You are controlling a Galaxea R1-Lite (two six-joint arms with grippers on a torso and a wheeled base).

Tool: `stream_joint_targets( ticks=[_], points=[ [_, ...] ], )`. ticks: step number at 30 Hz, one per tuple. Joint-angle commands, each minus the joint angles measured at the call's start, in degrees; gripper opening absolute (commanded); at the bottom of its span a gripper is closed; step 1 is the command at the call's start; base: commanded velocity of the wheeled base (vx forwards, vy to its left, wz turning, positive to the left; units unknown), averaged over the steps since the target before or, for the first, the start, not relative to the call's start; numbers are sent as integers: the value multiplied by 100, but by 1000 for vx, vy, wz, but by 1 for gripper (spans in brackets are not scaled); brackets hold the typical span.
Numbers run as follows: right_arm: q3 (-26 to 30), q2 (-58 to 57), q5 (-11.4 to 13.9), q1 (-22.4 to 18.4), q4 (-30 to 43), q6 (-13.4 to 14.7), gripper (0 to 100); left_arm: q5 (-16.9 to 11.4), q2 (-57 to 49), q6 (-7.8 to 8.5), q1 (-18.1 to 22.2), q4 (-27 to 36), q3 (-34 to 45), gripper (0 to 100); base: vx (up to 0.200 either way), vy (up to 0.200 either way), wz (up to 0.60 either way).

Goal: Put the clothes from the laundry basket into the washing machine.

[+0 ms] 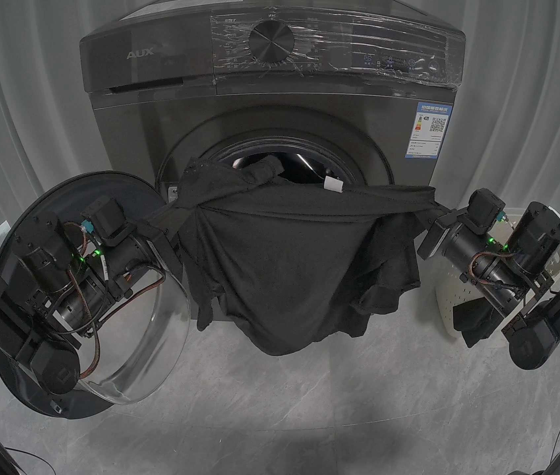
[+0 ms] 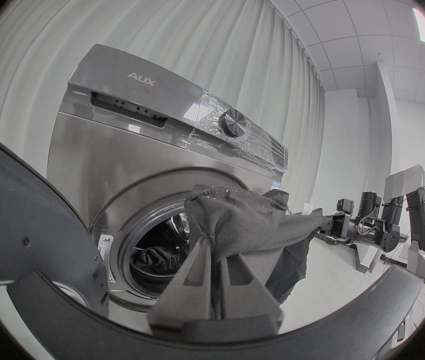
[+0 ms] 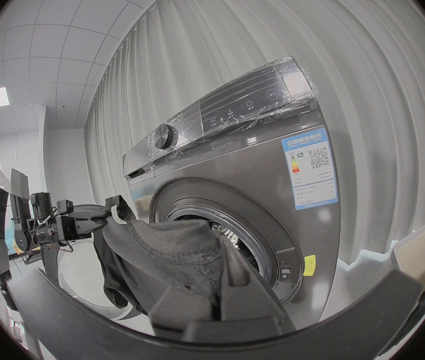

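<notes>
Two ends of black garment (image 1: 293,252) pinched, one by left gripper (image 2: 216,263), other by right gripper (image 3: 218,281)

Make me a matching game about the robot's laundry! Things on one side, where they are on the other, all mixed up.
1. black garment
2. washer door
3. laundry basket
4. dial

A. on the floor, on the robot's right
B. on the top panel, under plastic film
C. stretched between the left gripper and right gripper, across the drum opening
D. swung open, on the robot's left

Pairs: 1-C, 2-D, 3-A, 4-B.
</notes>
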Motion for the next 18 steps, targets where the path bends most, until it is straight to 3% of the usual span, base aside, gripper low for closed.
stream_joint_targets(
  ticks=[1,18],
  points=[
    [-2,68,1,62,-17,-1,0,1,-81,-3,12,1,-1,0,0,0,0],
    [-29,60,1,114,-17,16,0,-17,-81,-65,56,1,87,0,0,0,0]
  ],
)
